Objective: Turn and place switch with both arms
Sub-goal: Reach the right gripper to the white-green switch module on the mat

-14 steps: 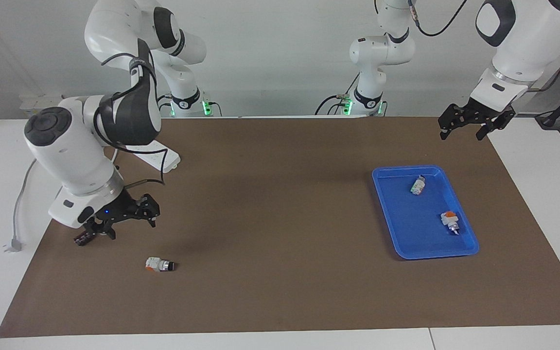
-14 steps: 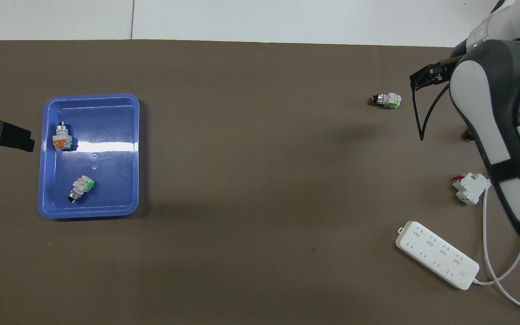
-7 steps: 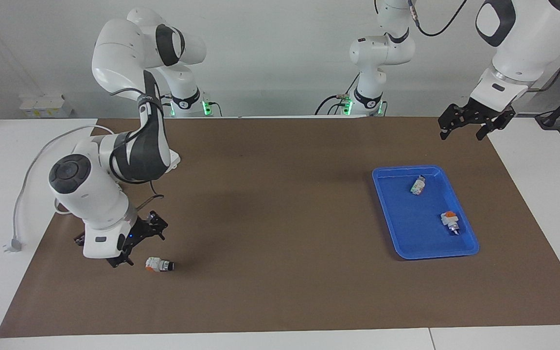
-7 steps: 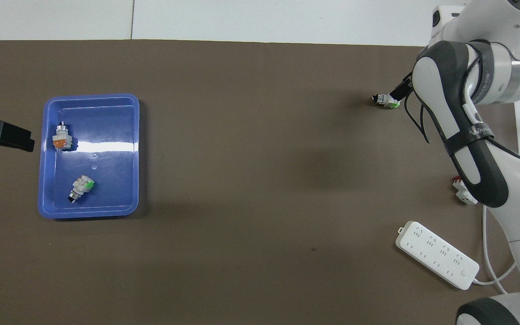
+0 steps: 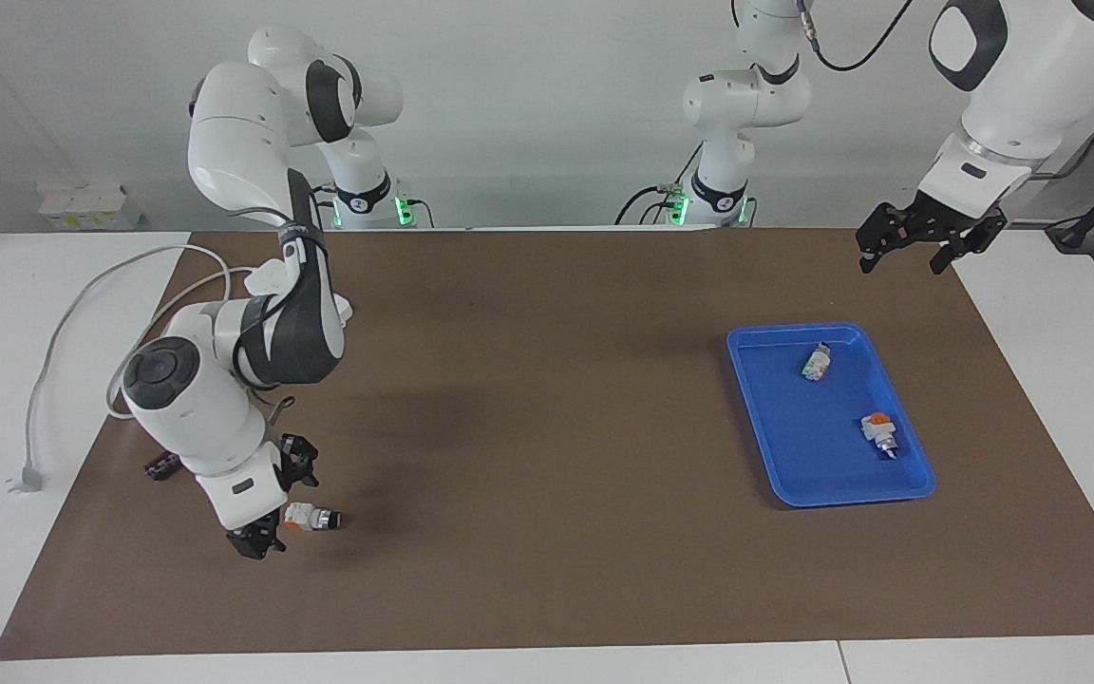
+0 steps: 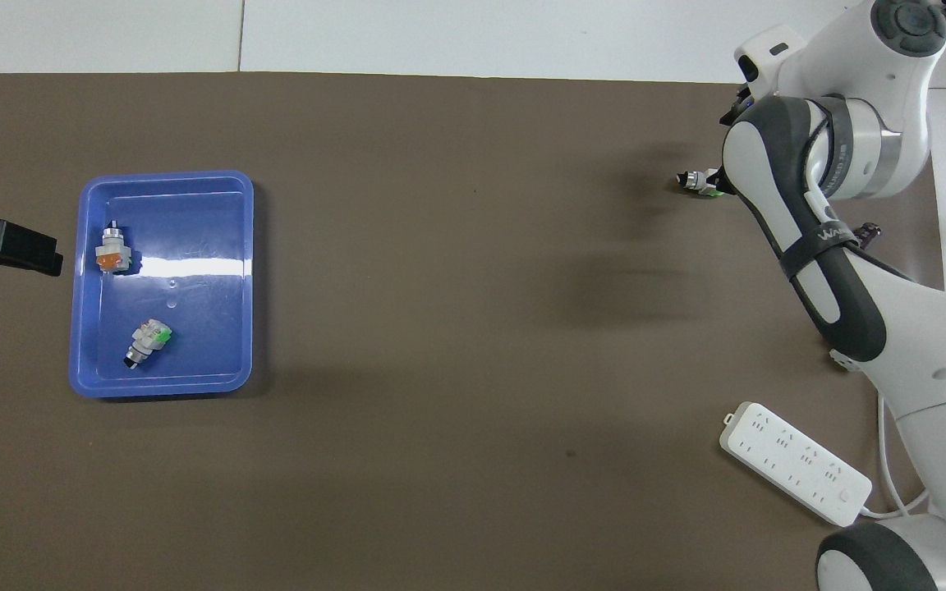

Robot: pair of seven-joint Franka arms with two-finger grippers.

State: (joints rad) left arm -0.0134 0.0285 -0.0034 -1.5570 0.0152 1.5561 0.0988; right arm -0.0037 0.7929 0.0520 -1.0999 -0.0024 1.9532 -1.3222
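Right claw [image 5: 273, 502] spread above the selector switch [image 5: 312, 518] lying on the desk [image 5: 547, 570]; left claw [image 5: 917, 241] hangs spread, waiting.

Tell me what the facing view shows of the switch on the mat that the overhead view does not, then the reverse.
Facing view only: the switch lies whole on the mat, its orange face showing, with the right end effector still above its white block end; the fingers do not touch it.

Overhead view only: the switch's green face, and the power strip unobstructed; the right arm hides most of the end effector and part of the switch.

Both: the blue tray holding two other switches, and the left end effector waiting in the air near the tray.
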